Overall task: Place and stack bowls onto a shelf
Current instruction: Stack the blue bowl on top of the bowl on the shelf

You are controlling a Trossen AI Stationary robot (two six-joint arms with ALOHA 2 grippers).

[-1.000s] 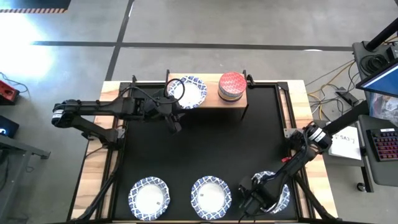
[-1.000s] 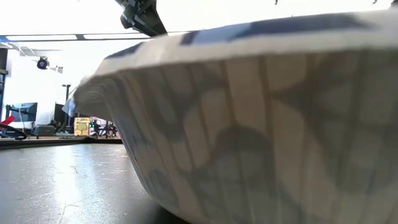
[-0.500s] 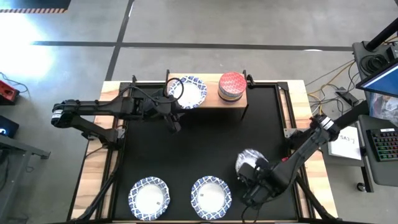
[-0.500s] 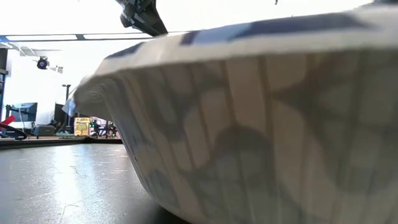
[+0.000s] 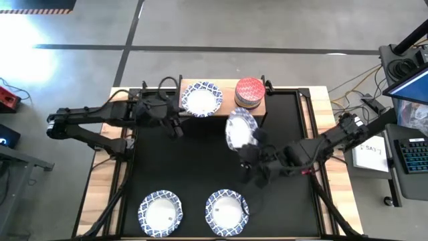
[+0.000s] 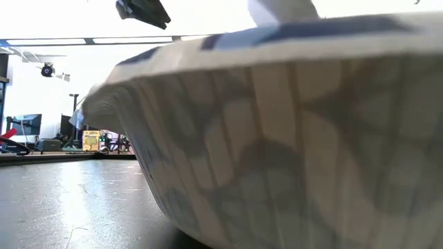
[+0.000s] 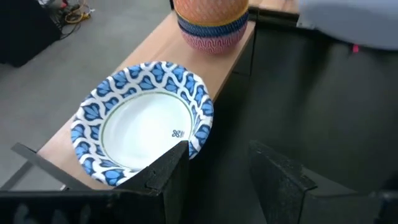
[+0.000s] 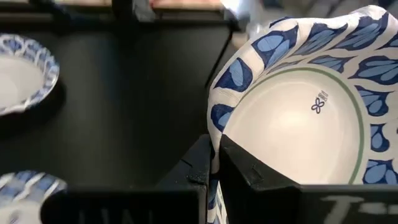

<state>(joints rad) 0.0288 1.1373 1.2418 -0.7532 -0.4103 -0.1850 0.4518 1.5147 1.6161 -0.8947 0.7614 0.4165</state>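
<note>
A white bowl with a blue-patterned rim hangs tilted in the air over the black mat, just in front of the shelf; my right gripper is shut on it. On the shelf sit another white bowl and a stack of smaller bowls with a red one on top. My left gripper hovers open just left of the shelf's near left corner, its fingers apart from the shelf bowl. Two more white bowls rest on the mat near the front edge. My right gripper pinches the white bowl's rim between its two fingers, one on the inner side and one on the outer. The fingers come slanting from the table's near right side. The bowl is lifted clear and stands tilted on edge beyond the fingers.
In the low view one front bowl fills nearly the whole picture. The black mat between the shelf and the front bowls is bare. A keyboard and cables lie beyond the table's right edge.
My right gripper has lifted the white bowl off the mat's near right corner and carried it up and toward the shelf, rolling its wrist, so the bowl now stands tilted. My left gripper has drawn back a little from the shelf bowl, toward the table's left and up.
</note>
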